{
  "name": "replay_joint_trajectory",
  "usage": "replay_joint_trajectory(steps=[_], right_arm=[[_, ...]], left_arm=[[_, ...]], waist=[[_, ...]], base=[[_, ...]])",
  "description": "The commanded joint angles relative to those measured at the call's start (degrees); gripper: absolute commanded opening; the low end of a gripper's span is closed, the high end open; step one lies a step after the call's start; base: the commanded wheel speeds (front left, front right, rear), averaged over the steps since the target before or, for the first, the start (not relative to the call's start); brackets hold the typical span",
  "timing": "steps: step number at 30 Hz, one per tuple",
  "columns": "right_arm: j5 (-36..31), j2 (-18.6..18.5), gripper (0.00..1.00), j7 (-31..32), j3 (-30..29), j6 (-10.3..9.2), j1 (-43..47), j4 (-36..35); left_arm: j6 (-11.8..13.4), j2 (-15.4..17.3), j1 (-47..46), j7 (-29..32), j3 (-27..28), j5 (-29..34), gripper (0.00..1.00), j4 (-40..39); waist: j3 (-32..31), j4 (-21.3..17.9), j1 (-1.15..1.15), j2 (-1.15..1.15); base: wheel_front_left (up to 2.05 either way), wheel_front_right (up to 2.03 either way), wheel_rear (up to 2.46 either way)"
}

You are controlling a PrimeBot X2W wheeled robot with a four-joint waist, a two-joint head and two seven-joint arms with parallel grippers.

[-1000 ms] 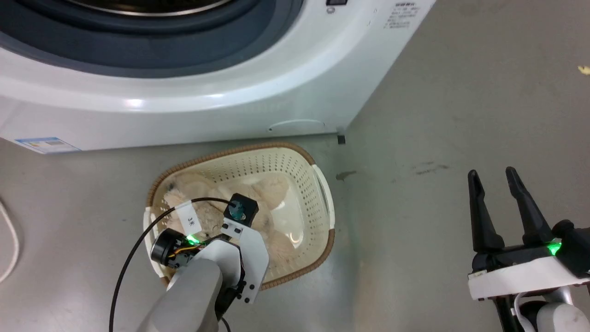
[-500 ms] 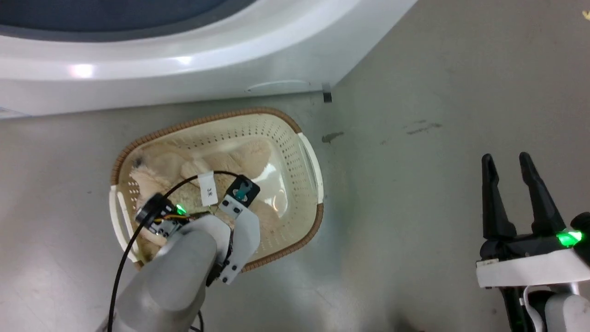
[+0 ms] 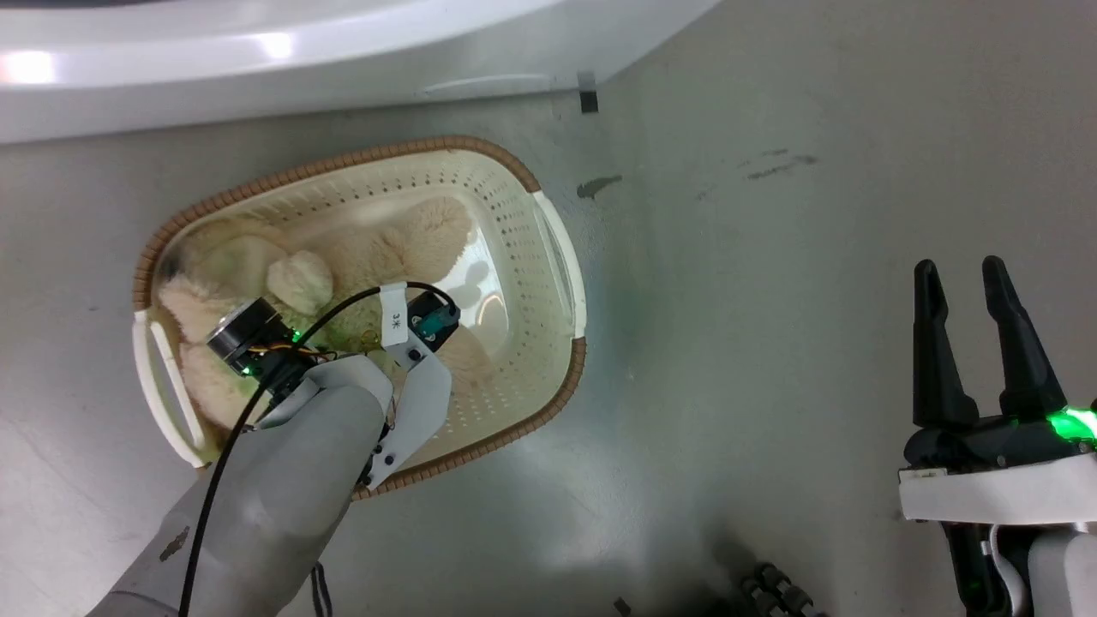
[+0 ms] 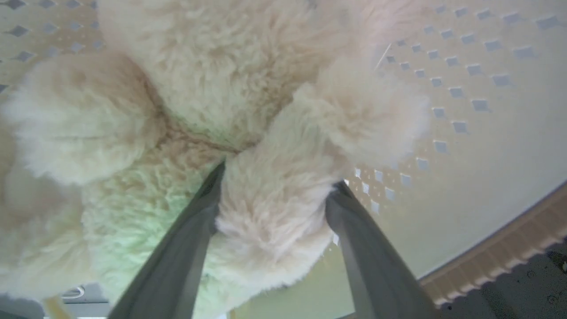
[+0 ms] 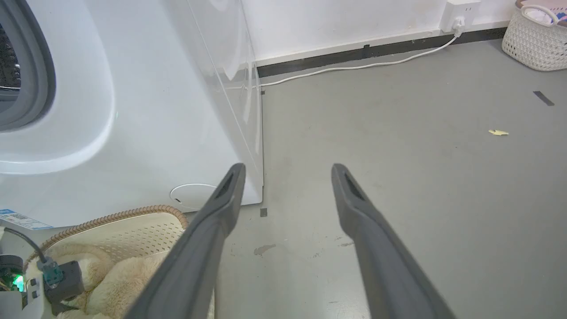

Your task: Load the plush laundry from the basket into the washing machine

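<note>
The cream basket (image 3: 343,163) sits on the floor in front of the white washing machine (image 3: 257,77), and the fluffy beige plush laundry (image 3: 411,236) lies inside it. My left arm reaches down into the basket, its wrist covering the fingers in the head view. In the left wrist view my left gripper (image 4: 277,181) is open, its two fingers straddling a rounded bulge of the plush laundry (image 4: 221,66) beside the perforated basket wall (image 4: 465,88). My right gripper (image 3: 960,267) hangs open and empty over bare floor to the right. In the right wrist view the right gripper (image 5: 288,168) points past the washing machine (image 5: 155,110) and the basket (image 5: 133,212).
A white cable (image 5: 354,68) runs along the back wall to a socket (image 5: 460,9). A white woven basket (image 5: 536,44) stands in the far right corner. A yellow scrap (image 5: 498,132) and a tape mark (image 5: 542,98) lie on the grey floor.
The head camera has tilted down, so the washer and basket slid up and left in the picture. My left wrist has gone lower into the basket onto the plush. The right gripper stays open.
</note>
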Motion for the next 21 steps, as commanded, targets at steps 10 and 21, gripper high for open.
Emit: replay_joint_trajectory(steps=[10, 21], right_arm=[[2.5, -0.1, 1.00, -1.7, -0.6, 0.04, -2.4, -1.0], [3.3, -0.1, 1.00, -2.2, -0.3, 0.05, -3.4, -0.4]], left_arm=[[3.1, 2.5, -4.8, 6.3, -4.7, -0.6, 0.00, 3.2], [3.3, 2.2, -4.8, 4.7, -5.1, -4.4, 0.00, 2.8]], waist=[[6.1, -1.2, -0.01, 0.00], [4.3, -0.3, -0.01, 0.00]], base=[[0.00, 0.00, 0.00], [0.00, 0.00, 0.00]])
